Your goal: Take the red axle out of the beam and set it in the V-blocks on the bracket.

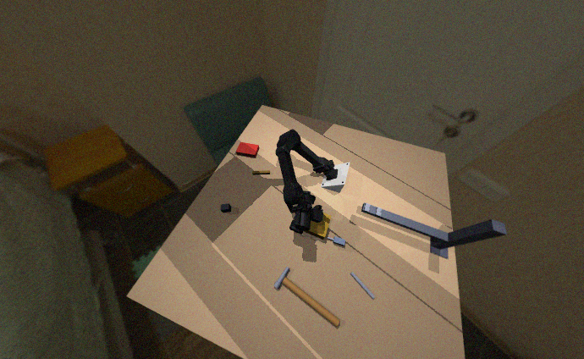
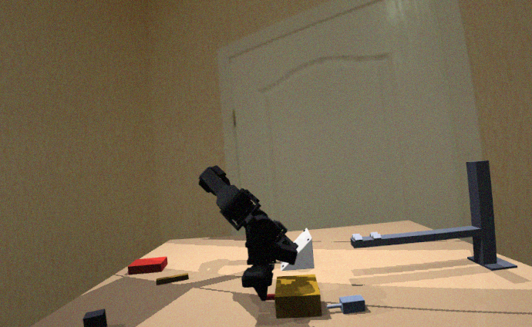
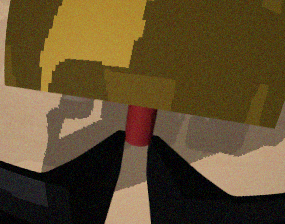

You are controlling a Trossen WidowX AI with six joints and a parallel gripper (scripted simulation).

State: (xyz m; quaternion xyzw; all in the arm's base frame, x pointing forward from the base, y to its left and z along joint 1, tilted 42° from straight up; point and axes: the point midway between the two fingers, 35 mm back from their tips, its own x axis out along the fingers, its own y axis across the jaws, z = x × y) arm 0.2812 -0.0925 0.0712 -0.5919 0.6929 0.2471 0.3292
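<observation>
Plain tan walls (image 1: 151,53) (image 2: 77,101) meet in a corner behind a pale wooden tabletop (image 1: 250,249) (image 2: 179,308). A whitish panelled door (image 1: 388,67) (image 2: 324,142) stands beyond it. Left of the tabletop in the top view are an orange cabinet (image 1: 85,151) and a dark green seat-like shape (image 1: 228,107). Light falls in bright patches between shadows.

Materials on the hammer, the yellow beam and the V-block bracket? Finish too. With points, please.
Hammer: handle (image 1: 311,301) looks like wood, smooth, from its tan-orange colour; head (image 1: 281,278) probably metal, blue-grey.
Yellow beam (image 1: 320,228) (image 2: 297,301) (image 3: 93,35): painted metal or plastic, can't tell which; even colour, no grain.
Bracket (image 1: 408,223) (image 2: 426,236): likely painted metal, dark blue-grey, flat-faced; its V-blocks (image 2: 375,234) are pale, maybe plastic.
</observation>
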